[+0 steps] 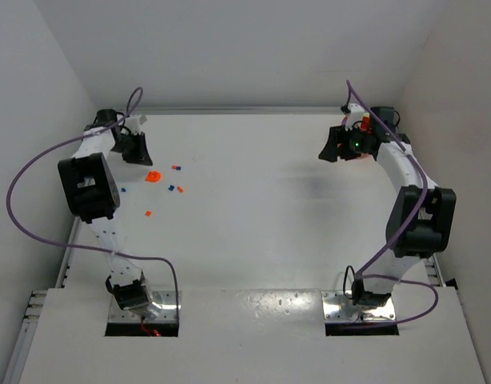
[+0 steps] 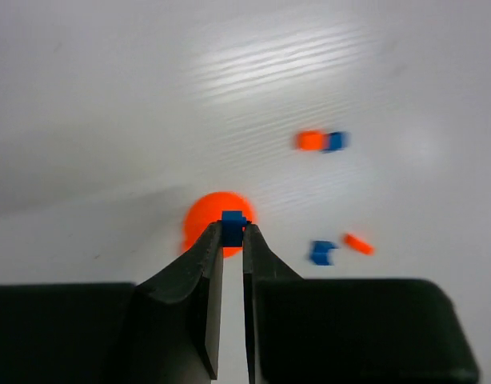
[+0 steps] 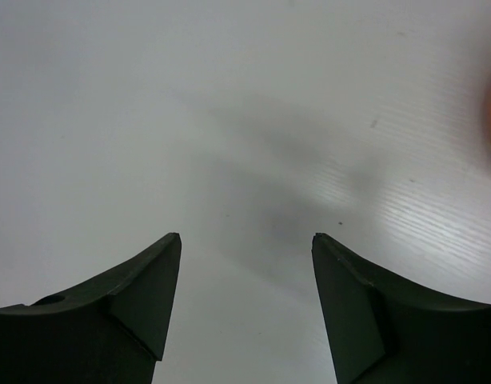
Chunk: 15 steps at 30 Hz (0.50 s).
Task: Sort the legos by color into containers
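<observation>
The left gripper (image 2: 233, 234) pinches a blue brick (image 2: 233, 224) close by a flat orange piece (image 2: 199, 226), with loose legos (image 2: 321, 252) at that piece's three o'clock. Better not to release here; blue belongs in a blue bowl, which I cannot spot. The right gripper (image 3: 245, 240) hangs spread and empty.

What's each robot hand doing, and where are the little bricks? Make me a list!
Left gripper: shut on a blue brick
Right gripper: open, holding nothing
Flat orange piece: seen right behind the held brick
Loose bricks on the table: an orange and blue pair side by side; a blue one near an orange one
</observation>
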Tool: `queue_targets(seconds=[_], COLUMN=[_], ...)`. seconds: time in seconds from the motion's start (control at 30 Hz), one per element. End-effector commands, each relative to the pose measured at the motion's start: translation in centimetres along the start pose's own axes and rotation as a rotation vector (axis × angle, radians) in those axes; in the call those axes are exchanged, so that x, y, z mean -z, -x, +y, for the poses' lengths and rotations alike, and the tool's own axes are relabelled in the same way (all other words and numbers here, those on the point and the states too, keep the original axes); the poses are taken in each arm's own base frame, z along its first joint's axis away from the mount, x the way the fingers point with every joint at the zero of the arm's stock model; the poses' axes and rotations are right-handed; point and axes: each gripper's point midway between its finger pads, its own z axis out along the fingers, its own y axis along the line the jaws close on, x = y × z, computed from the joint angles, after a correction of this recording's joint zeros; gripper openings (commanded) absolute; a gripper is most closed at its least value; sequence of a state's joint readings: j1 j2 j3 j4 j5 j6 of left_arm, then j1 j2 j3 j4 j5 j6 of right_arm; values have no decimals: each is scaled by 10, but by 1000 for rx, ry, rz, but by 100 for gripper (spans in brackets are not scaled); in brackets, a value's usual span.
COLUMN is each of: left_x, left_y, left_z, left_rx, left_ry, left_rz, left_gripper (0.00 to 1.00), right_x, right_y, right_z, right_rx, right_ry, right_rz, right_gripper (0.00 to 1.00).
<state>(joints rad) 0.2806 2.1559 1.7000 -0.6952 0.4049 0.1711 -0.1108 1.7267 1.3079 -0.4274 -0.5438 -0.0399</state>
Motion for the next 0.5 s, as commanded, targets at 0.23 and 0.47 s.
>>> queue_targets(seconds=[0.23, 0.47], left_x=[127, 156], left_y=[76, 23], left_z=[-239, -338], left_rx=[-178, -108], left_ry=[-750, -1168], left_rz=[-216, -34], left_gripper=[0, 0], right_x=[25, 19], right_y=[62, 71], right_z=[126, 189], right_rx=[355, 536], right_ry=[370, 516], right_rz=[-274, -394], right_gripper=[60, 55])
